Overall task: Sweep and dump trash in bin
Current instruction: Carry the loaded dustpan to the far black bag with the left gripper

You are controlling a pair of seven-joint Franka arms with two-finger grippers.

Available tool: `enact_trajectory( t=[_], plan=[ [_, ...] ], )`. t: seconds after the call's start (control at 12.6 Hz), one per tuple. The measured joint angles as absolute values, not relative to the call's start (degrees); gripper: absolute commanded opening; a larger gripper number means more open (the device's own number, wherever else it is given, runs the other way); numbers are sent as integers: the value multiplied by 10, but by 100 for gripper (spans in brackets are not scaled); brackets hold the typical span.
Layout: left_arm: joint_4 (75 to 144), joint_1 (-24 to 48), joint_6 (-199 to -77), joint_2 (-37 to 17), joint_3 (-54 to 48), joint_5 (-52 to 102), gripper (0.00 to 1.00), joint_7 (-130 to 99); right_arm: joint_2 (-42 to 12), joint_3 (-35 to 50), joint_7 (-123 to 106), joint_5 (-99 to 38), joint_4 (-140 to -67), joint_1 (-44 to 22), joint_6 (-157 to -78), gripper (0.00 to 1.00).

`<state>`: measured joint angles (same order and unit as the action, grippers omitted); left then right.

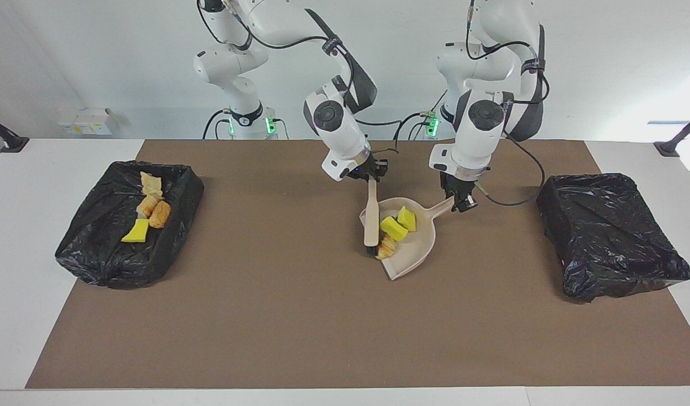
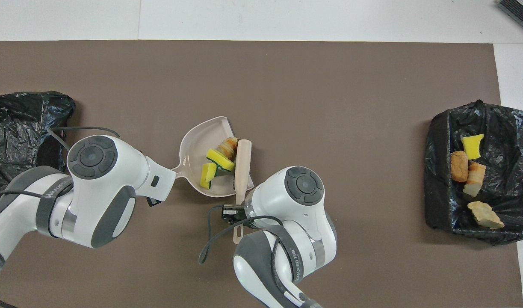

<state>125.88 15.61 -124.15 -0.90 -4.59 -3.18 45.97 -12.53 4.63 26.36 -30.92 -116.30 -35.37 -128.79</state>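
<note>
right gripper (image 1: 370,177) clamped the brush (image 1: 371,220) at the dustpan (image 1: 421,248) lip, trash (image 1: 394,228) inside; left gripper (image 1: 463,204) gripped its handle, open mat (image 1: 322,327) around.

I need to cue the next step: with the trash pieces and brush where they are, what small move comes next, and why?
Probably lift the right gripper with the beige brush clear of the beige plastic dustpan: two yellow sponge chunks and the brown bread lump already lie inside, held by the left gripper.
</note>
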Motion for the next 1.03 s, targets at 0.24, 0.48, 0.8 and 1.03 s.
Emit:
enact_trajectory(
  t=[0.24, 0.48, 0.8, 1.03],
  plan=[
    [1259, 133, -1246, -9, -44, -4, 0, 451, -110, 41, 264, -309, -1155, -351, -1270, 0],
    [1259, 106, -1253, -5, -42, 45, 0, 447, -74, 37, 264, -308, -1154, -326, -1216, 0],
    [1256, 67, -1253, 29, -40, 59, 0, 445, -33, 35, 263, -248, -1155, -287, -1138, 0],
    [1226, 16, -1227, 52, -39, 59, 0, 439, -20, 38, 263, -203, -1169, -284, -1123, 0]
  ],
)
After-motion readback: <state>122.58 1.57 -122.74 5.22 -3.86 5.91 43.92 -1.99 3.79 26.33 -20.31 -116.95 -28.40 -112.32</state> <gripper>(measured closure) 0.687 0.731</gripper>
